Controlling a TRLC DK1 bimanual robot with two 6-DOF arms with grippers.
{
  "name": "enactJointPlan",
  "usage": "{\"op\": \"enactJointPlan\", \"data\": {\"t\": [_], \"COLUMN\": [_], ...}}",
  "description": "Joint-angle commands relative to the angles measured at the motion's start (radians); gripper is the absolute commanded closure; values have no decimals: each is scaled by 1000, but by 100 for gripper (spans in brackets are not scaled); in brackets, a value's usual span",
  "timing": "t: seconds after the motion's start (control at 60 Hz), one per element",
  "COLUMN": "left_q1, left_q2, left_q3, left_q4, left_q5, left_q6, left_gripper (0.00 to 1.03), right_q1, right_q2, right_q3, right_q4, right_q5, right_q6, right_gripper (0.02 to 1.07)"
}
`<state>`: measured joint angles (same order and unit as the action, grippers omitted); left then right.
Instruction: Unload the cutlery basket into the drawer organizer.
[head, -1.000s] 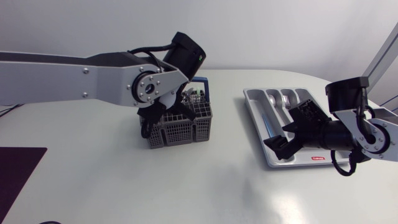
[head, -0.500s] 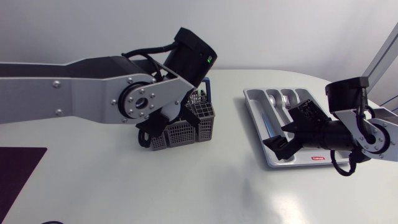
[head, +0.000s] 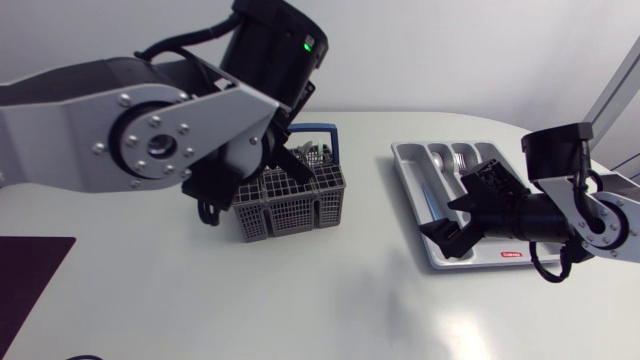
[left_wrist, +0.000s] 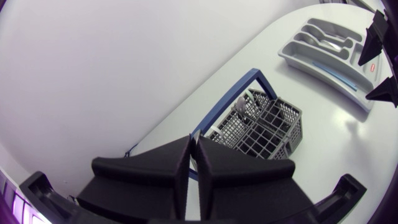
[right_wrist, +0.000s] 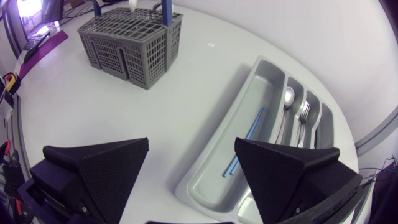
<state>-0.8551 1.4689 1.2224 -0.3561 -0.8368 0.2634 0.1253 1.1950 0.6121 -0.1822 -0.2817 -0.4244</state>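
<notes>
The cutlery basket (head: 292, 200) stands near the middle of the table (head: 330, 300), well apart from the drawer organizer (head: 408, 190), and in the head view my left arm covers its left side. The few cutlery pieces (left_wrist: 239, 104) in its far compartments are too small to name. The left gripper (left_wrist: 193, 146) is above and behind the basket, its fingers pressed almost together with the tip of a thin metal piece of cutlery seen between them. The right gripper (right_wrist: 191, 146) hangs wide apart and empty over the organizer's near end, hiding part of it; a spoon (right_wrist: 287, 99), a fork (right_wrist: 303, 115) and a thin blue stick (right_wrist: 245, 146) lie inside.
</notes>
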Motion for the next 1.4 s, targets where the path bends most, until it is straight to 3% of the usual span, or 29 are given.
{"op": "enactJointPlan", "data": {"t": [0.0,0.333,0.55,0.783,0.9,1.05,1.2,1.25,1.383], "left_q1": [2,218,264,235,229,229,212,208,191], "left_q2": [-73,-159,-99,-10,34,87,114,125,145], "left_q3": [-4,49,74,101,126,169,203,213,232], "left_q4": [14,-110,-116,-92,-86,-87,-95,-98,-107], "left_q5": [47,591,820,906,947,1012,1025,1035,1041], "left_q6": [5,-217,-282,-322,-334,-359,-374,-383,-389], "left_gripper": [100,100,100,100,100,100,100,100,100], "right_q1": [25,142,246,335,413,461,470,482,527], "right_q2": [-67,-304,-357,-305,-253,-178,-129,-117,-83], "right_q3": [-45,-69,-18,60,94,138,158,164,164], "right_q4": [12,-17,-94,-85,-59,-40,1,6,56], "right_q5": [-17,-11,-14,9,87,119,156,170,257], "right_q6": [-37,-57,-42,21,36,39,41,39,27], "right_gripper": [7,7,7,13,13,16,17,21,22]}}
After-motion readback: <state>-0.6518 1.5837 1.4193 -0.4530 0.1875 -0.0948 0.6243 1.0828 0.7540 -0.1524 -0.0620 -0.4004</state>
